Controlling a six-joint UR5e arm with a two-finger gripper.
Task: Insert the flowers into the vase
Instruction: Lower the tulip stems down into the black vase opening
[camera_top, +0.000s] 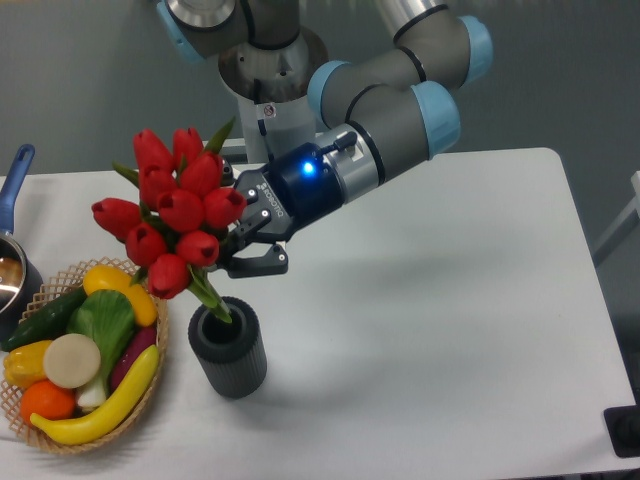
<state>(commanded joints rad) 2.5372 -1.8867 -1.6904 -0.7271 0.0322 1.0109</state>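
The flowers (172, 208), a tight bunch of glossy red tulip buds with green leaves, hang tilted above the table's left part. Their green stem ends (212, 298) reach down into the mouth of the vase (229, 350), a short dark grey ribbed cylinder standing upright on the white table. My gripper (243, 250) is shut on the stems just right of the buds, a little above the vase's rim. The part of the stems between my fingers is hidden.
A wicker basket (157, 303) with fake vegetables and fruit, among them a yellow banana (103, 413), sits directly left of the vase. A pot with a blue handle (12, 180) stands at the left edge. The white table (450, 320) stretches to the right.
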